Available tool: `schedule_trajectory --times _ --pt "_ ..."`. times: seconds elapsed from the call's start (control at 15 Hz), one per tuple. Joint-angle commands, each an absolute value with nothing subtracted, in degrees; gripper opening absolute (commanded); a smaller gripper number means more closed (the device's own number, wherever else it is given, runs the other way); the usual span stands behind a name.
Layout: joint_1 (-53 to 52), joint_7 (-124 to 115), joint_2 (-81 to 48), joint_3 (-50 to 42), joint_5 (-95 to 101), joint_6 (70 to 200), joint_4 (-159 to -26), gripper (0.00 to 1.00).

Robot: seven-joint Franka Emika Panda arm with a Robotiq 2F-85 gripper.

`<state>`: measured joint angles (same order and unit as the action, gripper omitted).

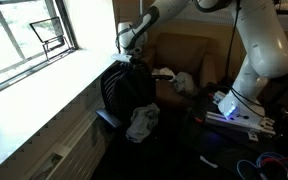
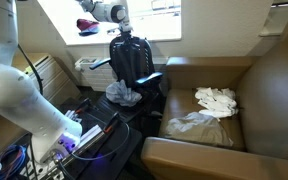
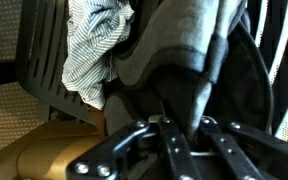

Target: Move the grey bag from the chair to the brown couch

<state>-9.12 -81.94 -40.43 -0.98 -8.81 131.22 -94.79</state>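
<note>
The grey bag (image 1: 129, 88) is standing upright on the black chair (image 1: 108, 119), filling the seat up against the backrest, and in both exterior views it is showing as a dark bulk (image 2: 132, 58). In the wrist view its grey fabric (image 3: 184, 45) is lying directly under the camera. The end effector (image 1: 134, 58) is hanging at the very top of the bag (image 2: 125, 33). Its fingers (image 3: 172, 140) are reaching down into the fabric, but I cannot tell whether they are apart or clamped on it.

A crumpled striped cloth (image 2: 124, 93) is lying on the front of the seat, touching the bag's lower part. Just beside the chair, the brown couch (image 2: 269, 95) is carrying a white cloth (image 2: 216, 98) and a paler bundle (image 2: 196, 125) on its cushion.
</note>
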Motion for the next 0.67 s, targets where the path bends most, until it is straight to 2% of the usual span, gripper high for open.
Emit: schedule_trajectory --times 0.0,0.13,0.6 --pt "-10.72 -83.43 -38.67 -2.48 -7.13 132.88 -95.41 0.04" --pt "-12.25 -83.12 -30.35 -3.73 -4.15 137.71 -102.24 0.04" --pt "-15.18 -89.14 -16.13 -4.81 0.56 153.22 -117.63 0.04"
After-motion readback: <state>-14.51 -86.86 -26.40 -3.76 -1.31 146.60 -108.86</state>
